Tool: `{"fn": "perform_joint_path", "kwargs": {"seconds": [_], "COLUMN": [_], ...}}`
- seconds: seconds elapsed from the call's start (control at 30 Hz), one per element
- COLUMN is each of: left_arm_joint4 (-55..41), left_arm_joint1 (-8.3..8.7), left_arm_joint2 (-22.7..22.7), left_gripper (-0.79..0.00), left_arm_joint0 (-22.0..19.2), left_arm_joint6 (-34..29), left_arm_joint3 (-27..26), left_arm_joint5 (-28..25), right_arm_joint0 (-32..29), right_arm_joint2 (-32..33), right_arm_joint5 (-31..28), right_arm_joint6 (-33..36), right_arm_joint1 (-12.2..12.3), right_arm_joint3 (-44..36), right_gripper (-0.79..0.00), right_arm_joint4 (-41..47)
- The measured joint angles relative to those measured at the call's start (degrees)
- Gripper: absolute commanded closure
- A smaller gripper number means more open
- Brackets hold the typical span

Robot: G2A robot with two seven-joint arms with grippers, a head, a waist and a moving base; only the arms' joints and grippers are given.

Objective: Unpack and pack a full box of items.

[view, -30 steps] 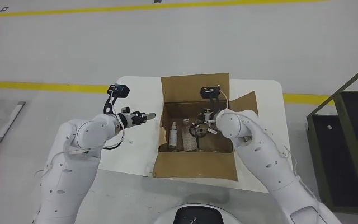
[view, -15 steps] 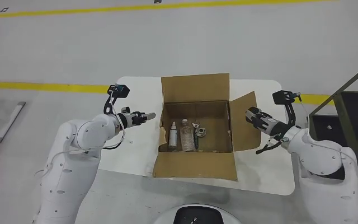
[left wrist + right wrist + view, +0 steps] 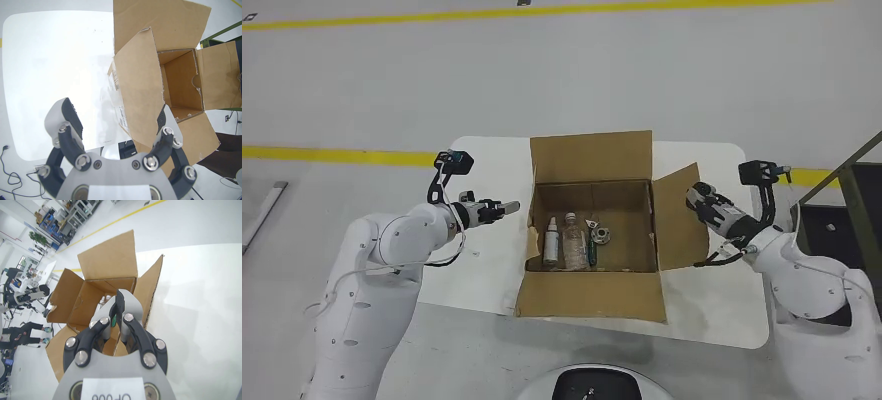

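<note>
Recommended: the next pick enters the box (image 3: 592, 292) from straight above, clear of the splayed flaps. The right gripper (image 3: 694, 192), its fingers pinched together on nothing outside the right flap, must open first. The left gripper (image 3: 115, 111), wide and empty, waits beside the left flap.

The box stands mid-table (image 3: 482, 170), its edges torn, with bottles (image 3: 574, 240) lying on its floor.

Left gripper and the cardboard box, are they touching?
Apart. The top view shows bare table between the open left gripper and the cardboard box.
</note>
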Motion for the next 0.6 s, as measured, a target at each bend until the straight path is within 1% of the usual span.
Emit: {"fn": "perform_joint_path", "kwargs": {"seconds": [0.27, 0.37, 0.47, 0.6], "left_arm_joint4": [0.0, 0.0, 0.0, 0.0], "left_arm_joint1": [0.0, 0.0, 0.0, 0.0], "left_arm_joint2": [0.0, 0.0, 0.0, 0.0], "left_gripper": [-0.785, -0.785, -0.785, -0.785], "left_arm_joint0": [0.0, 0.0, 0.0, 0.0], "left_arm_joint6": [0.0, 0.0, 0.0, 0.0], "left_arm_joint3": [0.0, 0.0, 0.0, 0.0], "left_arm_joint5": [0.0, 0.0, 0.0, 0.0], "right_arm_joint0": [-3.54, -4.7, -5.49, -5.88], "right_arm_joint2": [-1.05, 0.59, 3.92, 7.34], "right_arm_joint5": [-3.14, -3.26, -1.79, 0.72], "right_arm_joint6": [-22.38, -27.8, -30.2, -30.12], "right_arm_joint1": [-0.63, -0.68, -0.55, -0.29], "right_arm_joint3": [0.27, 1.4, 3.53, 7.98], "right_gripper": [0.0, 0.0, 0.0, 0.0], "right_arm_joint4": [-4.15, -4.08, -4.09, -2.76]}}
